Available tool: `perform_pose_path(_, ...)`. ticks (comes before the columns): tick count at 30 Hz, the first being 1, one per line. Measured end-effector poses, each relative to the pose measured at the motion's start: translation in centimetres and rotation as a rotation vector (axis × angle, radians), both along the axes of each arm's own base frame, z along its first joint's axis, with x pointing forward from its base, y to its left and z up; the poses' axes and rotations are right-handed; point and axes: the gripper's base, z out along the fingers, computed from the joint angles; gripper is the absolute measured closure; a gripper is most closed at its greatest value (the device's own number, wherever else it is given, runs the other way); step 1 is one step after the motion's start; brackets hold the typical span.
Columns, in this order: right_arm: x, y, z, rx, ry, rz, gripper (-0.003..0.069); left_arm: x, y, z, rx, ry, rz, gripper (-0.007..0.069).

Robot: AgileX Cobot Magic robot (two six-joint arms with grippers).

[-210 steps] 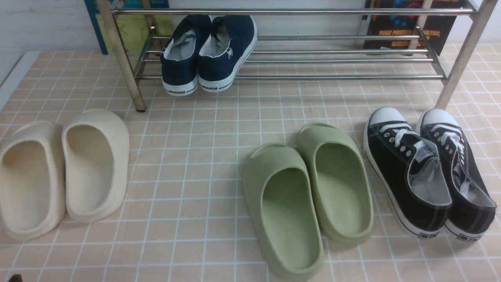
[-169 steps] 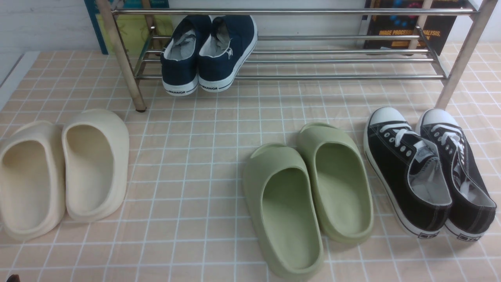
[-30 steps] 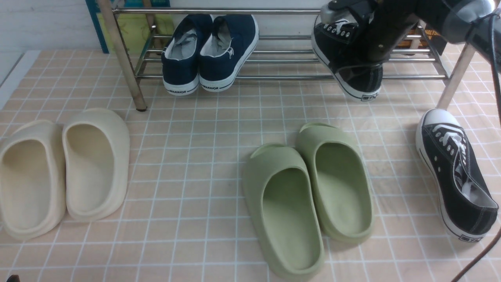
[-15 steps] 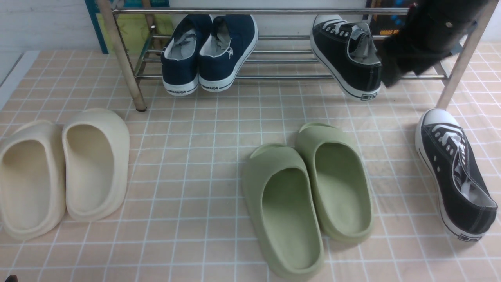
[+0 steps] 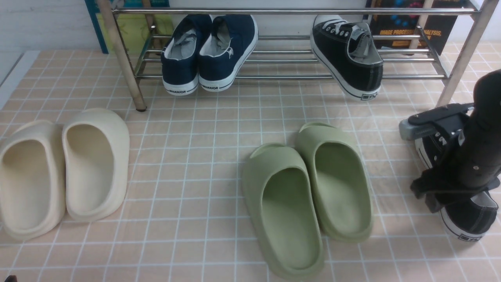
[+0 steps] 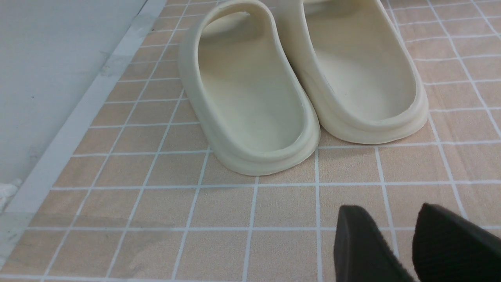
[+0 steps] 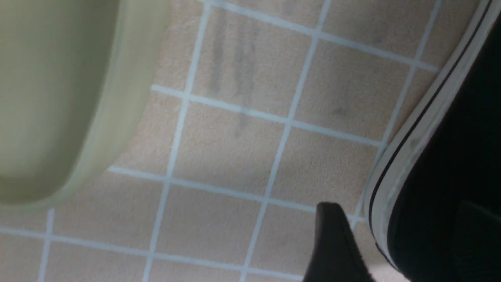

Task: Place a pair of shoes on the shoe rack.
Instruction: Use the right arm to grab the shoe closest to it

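One black canvas sneaker (image 5: 346, 55) rests heel-out on the chrome shoe rack (image 5: 297, 76), to the right of the navy pair. The other black sneaker (image 5: 469, 219) lies on the floor at the far right, mostly covered by my right arm. My right gripper (image 7: 403, 243) is open and straddles this shoe's side wall. One finger (image 7: 332, 243) is outside the white sole (image 7: 395, 172) with a small gap, and the other is dark against the shoe's upper. My left gripper (image 6: 407, 239) hangs low over the floor, its fingers a little apart and empty.
A navy WARRIOR pair (image 5: 209, 51) sits on the rack's left part. Green slides (image 5: 309, 196) lie just left of the floor sneaker. Cream slides (image 5: 62, 168) lie at the left, right in front of my left gripper (image 6: 297, 86). The rack's right leg (image 5: 458, 66) stands behind the floor sneaker.
My right gripper let go of the first black sneaker on the rack, then swung down and toward me. It now sits over the second sneaker on the floor.
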Motion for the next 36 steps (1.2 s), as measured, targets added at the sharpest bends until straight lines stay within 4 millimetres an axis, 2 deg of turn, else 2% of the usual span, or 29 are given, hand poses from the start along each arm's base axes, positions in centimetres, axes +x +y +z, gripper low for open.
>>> perform_pose_path(5, 0.6, -0.1, -1.0, -0.019, -0.013, -0.037, 0.0251, 0.0, 0.0, 0.0, 0.003, 0.000, 0.000, 0.0386)
perform_pose_path(8, 0.5, -0.2, -0.8, -0.027, 0.005, -0.042, 0.0252, 0.0, 0.0, 0.0, 0.003, 0.000, 0.000, 0.0386)
perform_pose_path(13, -1.0, -0.6, 1.7, -0.033, 0.001, -0.041, 0.0252, 0.0, 0.0, 0.0, 0.004, 0.000, 0.000, 0.0386)
perform_pose_path(14, -1.7, -0.8, 3.4, -0.032, -0.041, -0.040, 0.0254, 0.0, 0.0, 0.0, 0.004, 0.000, 0.000, 0.0386)
perform_pose_path(17, -2.9, -1.2, 5.8, -0.027, -0.115, -0.036, 0.0254, 0.0, 0.0, 0.0, 0.005, 0.000, 0.000, 0.0386)
perform_pose_path(21, -3.3, -1.3, 6.4, -0.024, -0.125, -0.038, 0.0254, 0.0, 0.0, 0.0, 0.005, 0.000, 0.000, 0.0386)
perform_pose_path(26, -2.4, -1.0, 4.7, -0.025, -0.075, -0.040, 0.0254, 0.0, 0.0, 0.0, 0.005, 0.000, 0.000, 0.0386)
perform_pose_path(31, -0.9, -0.7, 1.5, -0.044, 0.006, -0.034, 0.0255, 0.0, 0.0, 0.0, 0.005, 0.000, 0.000, 0.0386)
perform_pose_path(32, -0.3, -0.5, 0.2, -0.048, 0.026, -0.031, 0.0258, 0.0, 0.0, 0.0, 0.005, 0.000, 0.000, 0.0386)
perform_pose_path(36, 0.6, -0.3, -2.1, -0.054, 0.059, -0.025, 0.0309, 0.0, 0.0, 0.0, 0.006, 0.000, 0.000, 0.0386)
